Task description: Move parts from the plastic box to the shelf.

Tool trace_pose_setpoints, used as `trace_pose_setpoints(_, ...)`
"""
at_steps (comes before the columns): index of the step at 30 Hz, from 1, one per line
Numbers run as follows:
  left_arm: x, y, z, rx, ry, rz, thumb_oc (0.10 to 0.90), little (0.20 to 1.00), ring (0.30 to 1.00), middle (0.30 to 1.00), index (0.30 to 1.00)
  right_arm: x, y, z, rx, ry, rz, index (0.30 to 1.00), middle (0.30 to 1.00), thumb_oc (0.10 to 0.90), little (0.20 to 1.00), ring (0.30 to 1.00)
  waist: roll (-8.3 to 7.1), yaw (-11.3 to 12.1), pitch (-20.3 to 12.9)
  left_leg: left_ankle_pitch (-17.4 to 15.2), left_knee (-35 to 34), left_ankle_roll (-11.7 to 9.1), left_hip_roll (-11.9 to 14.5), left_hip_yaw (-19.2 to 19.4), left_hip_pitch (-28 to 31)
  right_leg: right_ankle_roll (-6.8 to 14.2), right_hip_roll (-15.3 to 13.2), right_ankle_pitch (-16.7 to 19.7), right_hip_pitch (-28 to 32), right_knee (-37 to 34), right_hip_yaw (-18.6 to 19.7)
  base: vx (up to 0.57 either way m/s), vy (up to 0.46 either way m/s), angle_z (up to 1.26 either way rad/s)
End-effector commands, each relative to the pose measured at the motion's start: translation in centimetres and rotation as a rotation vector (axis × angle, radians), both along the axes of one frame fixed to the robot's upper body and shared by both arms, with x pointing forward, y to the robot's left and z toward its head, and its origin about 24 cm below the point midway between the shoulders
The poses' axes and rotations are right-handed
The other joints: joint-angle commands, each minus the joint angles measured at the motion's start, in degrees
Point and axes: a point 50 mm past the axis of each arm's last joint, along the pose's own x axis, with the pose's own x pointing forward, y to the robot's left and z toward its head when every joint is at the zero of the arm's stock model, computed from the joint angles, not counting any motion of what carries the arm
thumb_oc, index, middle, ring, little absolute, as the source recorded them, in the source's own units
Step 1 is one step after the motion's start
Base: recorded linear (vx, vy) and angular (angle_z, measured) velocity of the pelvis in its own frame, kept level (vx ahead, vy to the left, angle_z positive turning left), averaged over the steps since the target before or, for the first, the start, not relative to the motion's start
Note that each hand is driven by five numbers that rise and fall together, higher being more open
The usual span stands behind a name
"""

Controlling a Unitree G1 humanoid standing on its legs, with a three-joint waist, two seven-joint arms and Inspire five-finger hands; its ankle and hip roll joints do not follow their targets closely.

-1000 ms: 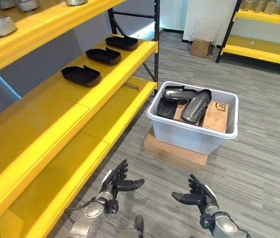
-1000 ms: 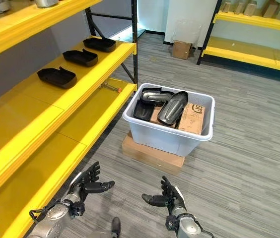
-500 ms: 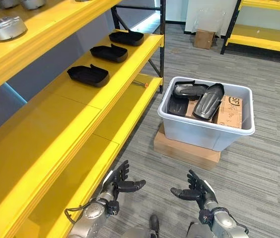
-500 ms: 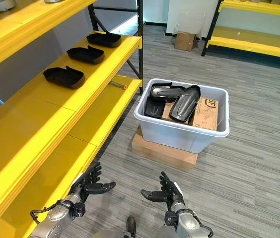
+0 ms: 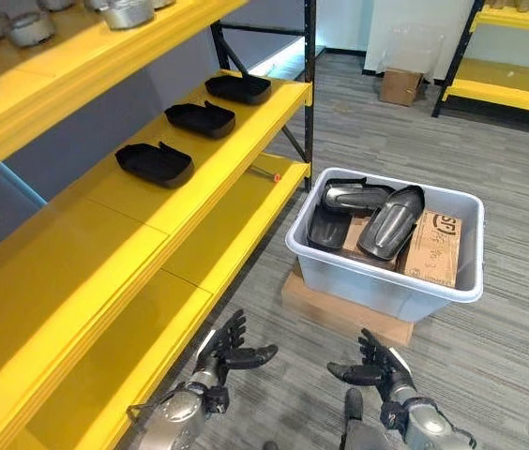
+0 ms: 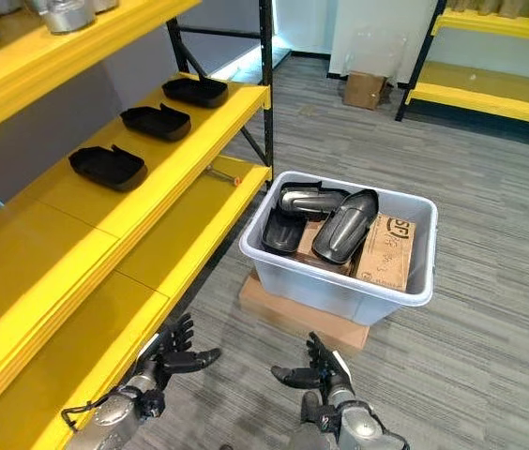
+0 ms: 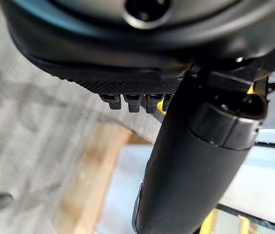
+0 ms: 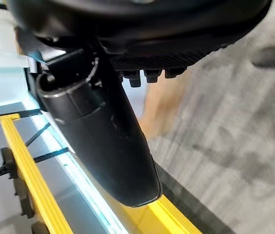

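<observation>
Both hands have moved level over the last second, hovering well above the floor while the camera's view has swung. Left hand [image 5: 228, 349] and right hand [image 5: 374, 365] hang with fingers spread, palms facing, holding nothing. Ahead of the right hand, well apart, the plastic box [image 5: 383, 282] sits on a cardboard slab [image 5: 340, 313], dark parts [image 5: 392, 220] still inside. Beyond the left hand, three black parts [image 5: 156, 161] rest on the yellow shelf [image 5: 199, 197].

Both arms reach forward low at the bottom of the head views. The left hand [image 5: 228, 354] and the right hand [image 5: 373, 367] are held side by side, well apart, thumbs pointing toward each other, fingers spread and relaxed, each holding nothing.
</observation>
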Motion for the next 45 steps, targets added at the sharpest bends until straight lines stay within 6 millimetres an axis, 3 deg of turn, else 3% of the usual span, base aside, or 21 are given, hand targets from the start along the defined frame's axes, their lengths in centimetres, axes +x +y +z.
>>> trace_pose_setpoints(1, 2.8, 0.4, 3.6, -0.015, -0.210, -0.001, 0.900, 1.000, 1.000, 1.000, 1.000, 1.8, 0.5, 2.9, 0.056, -0.184, 0.011, 1.000, 1.000, 0.900, 1.000, 1.000, -1.94, -1.0, -3.6, -5.7, 5.0, 0.0, 0.1, -0.2, 2.0, 5.8, -4.0, -2.1, -5.9, 5.0, 2.9, 0.27, -0.186, 0.15)
trace_pose_setpoints(7, 2.8, 0.2, 3.8, -0.024, -0.211, -0.002, 0.900, 1.000, 1.000, 1.000, 1.000, 1.6, 0.0, 3.0, 0.061, -0.190, -0.019, 1.000, 1.000, 0.900, 1.000, 1.000, -1.95, -2.1, -4.9, -2.6, 0.9, -1.5, 4.0, -1.6, 5.1, 4.1, -1.2, -7.0, -7.2, 10.8, 2.2, 0.17, -0.172, 0.19)
trace_pose_setpoints(8, 2.7, 0.1, 3.7, -0.031, -0.206, -0.005, 0.900, 1.000, 1.000, 1.000, 1.000, 1.5, 0.2, 2.9, 0.069, -0.186, -0.014, 1.000, 1.000, 0.900, 1.000, 1.000, -1.82, -2.2, -5.4, 2.2, 3.7, -3.0, 6.0, -1.9, 3.6, 2.3, 1.0, -9.5, -5.8, 10.6, 1.8, 0.18, -0.281, 0.06)
trace_pose_setpoints(10, 2.6, 0.0, 3.8, -0.039, -0.210, -0.009, 0.900, 1.000, 1.000, 1.000, 1.000, 1.5, 0.3, 3.0, 0.075, -0.190, -0.005, 1.000, 1.000, 0.900, 1.000, 1.000, -2.47, -1.4, -5.0, 10.8, 16.1, -3.6, 6.5, -2.3, -2.6, 0.2, 2.3, -10.6, -3.0, 9.2, 1.6, 0.12, -0.310, 0.15)
trace_pose_setpoints(11, 2.8, 0.0, 4.0, -0.040, -0.215, -0.010, 0.900, 1.000, 1.000, 1.000, 1.000, 1.6, 0.4, 3.1, 0.082, -0.197, -0.002, 1.000, 1.000, 0.900, 1.000, 1.000, -3.88, -0.8, -3.8, 15.8, 24.5, -3.4, 5.4, -3.8, -7.7, -1.3, 2.6, -10.4, -0.9, 7.5, 1.8, -0.01, -0.276, 0.13)
trace_pose_setpoints(12, 2.9, 0.0, 4.1, -0.043, -0.221, -0.015, 0.900, 1.000, 1.000, 1.000, 1.000, 1.7, 0.4, 3.3, 0.080, -0.207, 0.007, 1.000, 1.000, 0.900, 1.000, 1.000, -4.96, 0.4, -2.0, 16.8, 31.3, -2.9, 2.9, -5.5, -11.3, -2.3, 2.7, -10.2, 0.6, 6.5, 2.2, -0.03, -0.203, 0.00)
trace_pose_setpoints(13, 2.9, 0.0, 4.1, -0.043, -0.221, -0.015, 0.900, 1.000, 1.000, 1.000, 1.000, 1.7, 0.4, 3.3, 0.080, -0.207, 0.007, 1.000, 1.000, 0.900, 1.000, 1.000, -4.99, 0.4, -2.0, 16.9, 31.3, -2.9, 2.9, -5.5, -11.3, -2.3, 2.7, -10.2, 0.5, 6.4, 2.1, 0.01, -0.159, -0.24)
trace_pose_setpoints(14, 3.0, 0.1, 4.3, -0.038, -0.224, -0.007, 0.900, 1.000, 1.000, 1.000, 1.000, 2.0, 0.4, 3.7, 0.065, -0.221, 0.021, 1.000, 1.000, 0.900, 1.000, 1.000, -5.87, 1.5, -0.3, 14.2, 34.6, -1.8, -0.1, -6.2, -15.5, -2.4, 2.7, -10.2, 1.9, 5.5, 3.2, 0.05, -0.083, -0.31)
trace_pose_setpoints(16, 2.8, 0.2, 4.2, -0.036, -0.220, -0.002, 0.900, 1.000, 1.000, 1.000, 1.000, 2.0, 0.4, 3.6, 0.064, -0.218, 0.018, 1.000, 1.000, 0.900, 1.000, 1.000, -5.85, 2.0, -0.1, 13.1, 32.5, -1.6, 0.9, -5.4, -17.1, -2.2, 2.7, -10.5, 2.5, 5.4, 3.6, 0.11, -0.025, -0.16)
trace_pose_setpoints(17, 2.6, 0.3, 4.0, -0.046, -0.209, 0.011, 0.900, 1.000, 1.000, 1.000, 1.000, 2.1, 0.4, 3.6, 0.067, -0.217, 0.004, 1.000, 1.000, 0.900, 1.000, 1.000, -5.39, 2.3, -0.6, 11.9, 22.7, -2.0, 3.4, -4.5, -17.0, -1.4, 2.9, -11.0, 3.3, 4.9, 4.0, 0.22, 0.096, -0.06)
trace_pose_setpoints(18, 2.5, 0.3, 3.7, -0.045, -0.198, 0.016, 0.900, 1.000, 1.000, 1.000, 1.000, 2.1, 0.5, 3.6, 0.070, -0.221, -0.003, 1.000, 1.000, 0.900, 1.000, 1.000, -4.64, 2.7, -0.8, 12.7, 11.5, -2.6, 5.5, -3.3, -15.4, -0.9, 3.5, -11.8, 4.4, 4.4, 4.4, 0.28, 0.146, -0.21)
trace_pose_setpoints(19, 2.4, 0.3, 3.5, -0.042, -0.191, 0.014, 0.900, 1.000, 1.000, 1.000, 1.000, 2.1, 0.4, 3.6, 0.072, -0.221, -0.011, 1.000, 1.000, 0.900, 1.000, 1.000, -3.89, 2.7, -1.3, 13.7, 5.3, -3.1, 7.0, -3.2, -15.3, -0.5, 3.9, -12.3, 4.5, 4.7, 4.4, 0.22, 0.163, -0.15)
trace_pose_setpoints(20, 2.3, 0.2, 3.4, -0.039, -0.183, 0.010, 0.900, 1.000, 1.000, 1.000, 1.000, 2.0, 0.3, 3.5, 0.073, -0.218, -0.017, 1.000, 1.000, 0.900, 1.000, 1.000, -3.15, 2.8, -1.6, 16.0, -0.6, -3.7, 8.7, -3.0, -15.0, -0.3, 4.2, -13.3, 5.2, 4.9, 4.6, 0.14, 0.103, -0.14)
trace_pose_setpoints(21, 2.3, 0.2, 3.3, -0.039, -0.183, 0.010, 0.900, 1.000, 1.000, 1.000, 1.000, 2.0, 0.3, 3.5, 0.072, -0.217, -0.017, 1.000, 1.000, 0.900, 1.000, 1.000, -3.18, 2.9, -1.5, 16.3, -1.3, -3.8, 8.8, -2.8, -14.4, -0.4, 4.2, -13.4, 5.3, 4.9, 4.7, 0.20, 0.147, -0.21)
trace_pose_setpoints(22, 2.4, 0.1, 3.4, -0.029, -0.189, -0.001, 0.900, 1.000, 1.000, 1.000, 1.000, 1.8, 0.1, 3.5, 0.078, -0.216, -0.036, 1.000, 1.000, 0.900, 1.000, 1.000, -2.23, 2.8, -1.7, 18.0, -4.3, -4.4, 9.1, -2.8, -14.6, 0.2, 4.0, -14.2, 6.9, 5.0, 4.9, 0.18, 0.143, -0.16)
trace_pose_setpoints(26, 2.4, 0.1, 3.5, -0.034, -0.193, -0.009, 0.900, 1.000, 1.000, 1.000, 1.000, 1.1, 0.2, 2.9, 0.093, -0.185, -0.045, 1.000, 1.000, 0.900, 1.000, 1.000, -1.22, 2.3, -2.8, 14.9, -4.5, -4.3, 8.6, -2.2, -11.3, 1.3, 2.7, -14.4, 7.9, 5.4, 5.6, 0.15, 0.192, -0.35)
trace_pose_setpoints(27, 2.7, -0.2, 3.8, -0.040, -0.207, -0.021, 0.900, 1.000, 1.000, 1.000, 1.000, 0.9, 0.1, 2.7, 0.102, -0.174, -0.056, 1.000, 1.000, 0.900, 1.000, 1.000, -1.00, 1.9, -3.5, 12.8, -3.1, -4.0, 6.9, -1.5, -10.9, 2.2, 0.8, -13.7, 9.0, 4.1, 5.7, 0.13, 0.207, -0.46)
trace_pose_setpoints(33, 2.8, 0.1, 4.0, -0.036, -0.217, -0.027, 0.900, 1.000, 1.000, 1.000, 1.000, 0.8, 0.6, 2.5, 0.109, -0.167, -0.045, 1.000, 1.000, 0.900, 1.000, 1.000, -0.97, 1.9, -4.5, 8.3, -0.6, -2.5, 4.1, 2.9, -9.8, 4.9, -3.6, -11.5, 9.7, 2.2, 6.8, 0.09, 0.185, -0.28)
trace_pose_setpoints(39, 2.9, 0.4, 3.9, -0.035, -0.212, -0.010, 0.900, 1.000, 1.000, 1.000, 1.000, 1.0, 0.9, 2.5, 0.108, -0.168, -0.032, 1.000, 1.000, 0.900, 1.000, 1.000, -1.36, 2.1, -4.2, 5.5, 0.7, -1.1, 2.6, 5.5, -8.8, 6.5, -5.8, -9.5, 8.5, 1.5, 8.2, 0.04, 0.145, -0.25)
trace_pose_setpoints(45, 2.5, 0.8, 3.8, -0.024, -0.205, -0.008, 0.900, 1.000, 1.000, 1.000, 1.000, 0.8, 1.1, 2.5, 0.113, -0.162, -0.013, 1.000, 1.000, 0.900, 1.000, 1.000, -2.27, 1.5, -4.2, 4.5, 1.0, -0.5, 2.6, 6.6, -8.1, 6.9, -6.2, -8.8, 8.3, 1.4, 8.4, 0.05, 0.052, -0.13)
